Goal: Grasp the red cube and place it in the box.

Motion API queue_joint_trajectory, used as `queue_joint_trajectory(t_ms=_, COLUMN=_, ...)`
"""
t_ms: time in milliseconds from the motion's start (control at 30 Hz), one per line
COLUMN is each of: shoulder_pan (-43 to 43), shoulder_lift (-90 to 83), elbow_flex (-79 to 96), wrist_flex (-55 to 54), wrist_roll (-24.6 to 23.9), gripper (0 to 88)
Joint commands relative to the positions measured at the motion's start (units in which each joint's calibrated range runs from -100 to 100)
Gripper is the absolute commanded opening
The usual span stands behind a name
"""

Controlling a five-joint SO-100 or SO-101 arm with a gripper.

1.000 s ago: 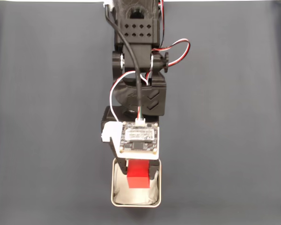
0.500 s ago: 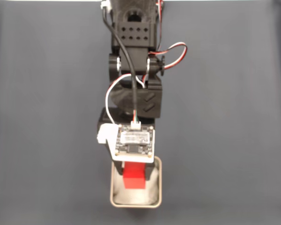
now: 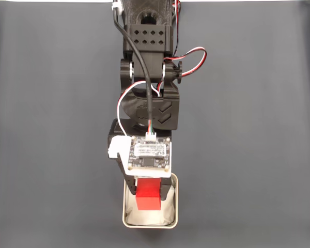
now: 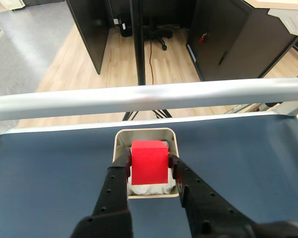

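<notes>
The red cube point(image 3: 148, 196) sits between my gripper's point(image 3: 148, 200) black fingers, over the inside of the box point(image 3: 175, 209), a silvery tin with white lining near the bottom edge of the fixed view. In the wrist view the cube point(image 4: 149, 161) is pinched on its left and right faces by the fingers point(image 4: 120, 171), so my gripper point(image 4: 148, 167) is shut on it. The cube hangs low over the white lining, within the box rim point(image 4: 145, 131). Whether it touches the lining I cannot tell.
The dark grey mat point(image 3: 248, 129) lies bare on both sides of the arm. A metal rail point(image 4: 149, 96) runs along the table's far edge just beyond the box. My wrist camera board point(image 3: 149, 153) hides the upper part of the gripper in the fixed view.
The gripper and the cube have shifted slightly to the left over the box. The hold on the cube has stayed the same.
</notes>
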Motion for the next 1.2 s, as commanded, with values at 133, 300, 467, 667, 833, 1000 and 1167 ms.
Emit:
queue_joint_trajectory(t_ms=133, shoulder_pan=0.7, shoulder_lift=-1.5, elbow_flex=-2.9, wrist_flex=-1.5, wrist_roll=0.5, gripper=1.6)
queue_joint_trajectory(t_ms=300, shoulder_pan=0.7, shoulder_lift=-1.6, elbow_flex=-2.9, wrist_flex=-1.6, wrist_roll=0.5, gripper=1.8)
queue_joint_trajectory(t_ms=467, shoulder_pan=0.7, shoulder_lift=-1.9, elbow_flex=-2.5, wrist_flex=-2.0, wrist_roll=0.7, gripper=15.0)
queue_joint_trajectory(t_ms=667, shoulder_pan=1.0, shoulder_lift=-2.8, elbow_flex=-1.7, wrist_flex=-1.6, wrist_roll=1.3, gripper=39.8)
queue_joint_trajectory(t_ms=833, shoulder_pan=1.2, shoulder_lift=-3.4, elbow_flex=-0.5, wrist_flex=-2.3, wrist_roll=1.4, gripper=42.7)
queue_joint_trajectory(t_ms=1000, shoulder_pan=1.2, shoulder_lift=-3.9, elbow_flex=0.3, wrist_flex=-3.1, wrist_roll=1.4, gripper=43.6)
queue_joint_trajectory(t_ms=1167, shoulder_pan=1.2, shoulder_lift=-4.3, elbow_flex=0.6, wrist_flex=-3.2, wrist_roll=1.5, gripper=44.0)
